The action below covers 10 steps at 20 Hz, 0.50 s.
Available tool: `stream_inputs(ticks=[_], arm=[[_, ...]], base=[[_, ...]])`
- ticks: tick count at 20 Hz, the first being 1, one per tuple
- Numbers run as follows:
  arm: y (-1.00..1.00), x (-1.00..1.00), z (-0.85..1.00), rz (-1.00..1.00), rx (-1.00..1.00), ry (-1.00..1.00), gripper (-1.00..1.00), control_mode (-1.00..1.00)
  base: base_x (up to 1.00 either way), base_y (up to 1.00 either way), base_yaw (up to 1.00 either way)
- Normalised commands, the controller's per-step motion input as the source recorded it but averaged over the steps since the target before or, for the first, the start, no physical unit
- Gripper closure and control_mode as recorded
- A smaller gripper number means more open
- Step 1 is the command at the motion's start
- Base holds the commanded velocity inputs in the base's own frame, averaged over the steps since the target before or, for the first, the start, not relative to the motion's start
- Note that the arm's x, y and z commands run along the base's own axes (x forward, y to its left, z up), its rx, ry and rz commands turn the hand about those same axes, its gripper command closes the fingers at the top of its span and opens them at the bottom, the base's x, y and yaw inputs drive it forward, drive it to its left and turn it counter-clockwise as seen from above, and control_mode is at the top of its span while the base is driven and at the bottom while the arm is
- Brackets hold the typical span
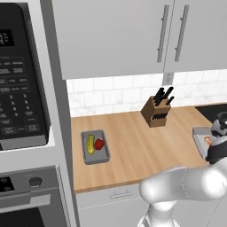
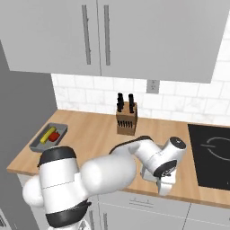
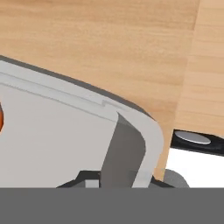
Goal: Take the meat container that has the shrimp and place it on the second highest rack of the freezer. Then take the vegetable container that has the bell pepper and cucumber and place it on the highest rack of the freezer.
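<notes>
Meat container (image 1: 201,138), grey tray with something orange inside, presumably the shrimp (image 1: 207,140), sat on tabletop (image 1: 133,146) near front edge, right of knife block (image 1: 156,111), just left of black cooktop (image 2: 211,155). Pincer (image 1: 216,148) down at its corner; in hand view the rounded rim (image 3: 146,131) ran between the finger tips, jaws narrowed onto the wall, looked gripped but contact itself couldn't be confirmed. Tray flat on the wood, not lifted. Vegetable container (image 1: 95,146) well apart at far left of tabletop, beside tall oven column (image 1: 26,111); yellow-green cucumber (image 1: 90,144) and red bell pepper (image 1: 99,143) side by side inside. Wall cabinets (image 2: 103,36) above, white tiled backsplash (image 1: 111,95) behind.
</notes>
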Motion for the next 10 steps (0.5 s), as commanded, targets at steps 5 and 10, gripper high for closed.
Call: stream_inputs(ticks=[5, 10], arm=[[0.16, -0.46, 0.04, 0.0, 0.0, -0.09, 1.0, -1.0], [0.02, -0.46, 0.73, 0.0, 0.0, -0.33, 1.0, -1.0]], base=[[0.0, 0.0, 0.0], [0.0, 0.0, 0.0]])
